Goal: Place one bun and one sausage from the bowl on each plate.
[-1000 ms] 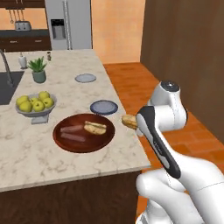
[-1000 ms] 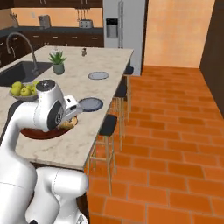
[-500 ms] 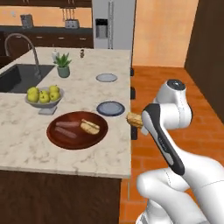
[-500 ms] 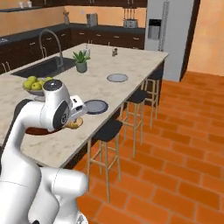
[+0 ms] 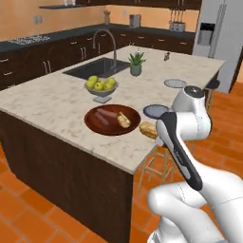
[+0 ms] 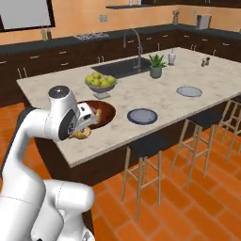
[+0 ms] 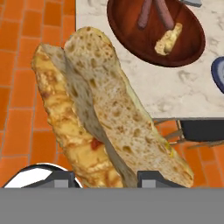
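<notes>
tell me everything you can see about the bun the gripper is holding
The bun is a long split roll, pale tan and speckled brown on its cut face, golden and crusty on the outside. It is clamped in the gripper, held in the air beside the counter edge, near the wooden bowl but not touching it or either plate.

Bun (image 7: 100, 113) apparently held aloft; bowl (image 5: 112, 119) holds sausages (image 7: 154, 12).

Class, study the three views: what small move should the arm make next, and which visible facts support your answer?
Probably carry the bun over the nearer plate and lower it. The gripper holds the bun just off the counter edge; both plates look bare, and two sausages and another bun remain in the bowl.
</notes>
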You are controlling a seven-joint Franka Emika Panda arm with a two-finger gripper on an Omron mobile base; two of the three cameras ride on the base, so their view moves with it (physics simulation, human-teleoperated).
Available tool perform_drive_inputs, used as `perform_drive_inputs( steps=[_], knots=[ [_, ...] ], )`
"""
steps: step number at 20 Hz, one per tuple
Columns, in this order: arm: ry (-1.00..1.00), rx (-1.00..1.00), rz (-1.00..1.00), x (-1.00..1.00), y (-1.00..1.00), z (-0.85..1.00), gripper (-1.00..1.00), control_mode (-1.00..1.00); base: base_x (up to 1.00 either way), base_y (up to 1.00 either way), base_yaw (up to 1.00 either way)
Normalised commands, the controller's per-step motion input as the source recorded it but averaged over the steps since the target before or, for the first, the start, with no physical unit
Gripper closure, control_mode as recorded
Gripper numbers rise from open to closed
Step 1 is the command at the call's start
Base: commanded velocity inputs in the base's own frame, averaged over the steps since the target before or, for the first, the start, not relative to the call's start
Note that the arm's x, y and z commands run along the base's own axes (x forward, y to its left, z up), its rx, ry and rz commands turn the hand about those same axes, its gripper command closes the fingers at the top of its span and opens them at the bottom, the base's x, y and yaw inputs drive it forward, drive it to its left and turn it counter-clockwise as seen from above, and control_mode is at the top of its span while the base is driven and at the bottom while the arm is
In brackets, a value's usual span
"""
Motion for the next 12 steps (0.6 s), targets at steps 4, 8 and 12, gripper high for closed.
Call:
perform_drive_inputs(
  steps=[4,8,12],
  knots=[
    [0.00,0.00,0.00,0.00,0.00,0.00,1.00,1.00,0.10,-1.00,0.58],
    [0.00,0.00,0.00,0.00,0.00,0.00,1.00,1.00,0.52,-1.00,0.35],
    [0.00,0.00,0.00,0.00,0.00,0.00,1.00,1.00,0.75,-1.00,0.46]
  ],
)
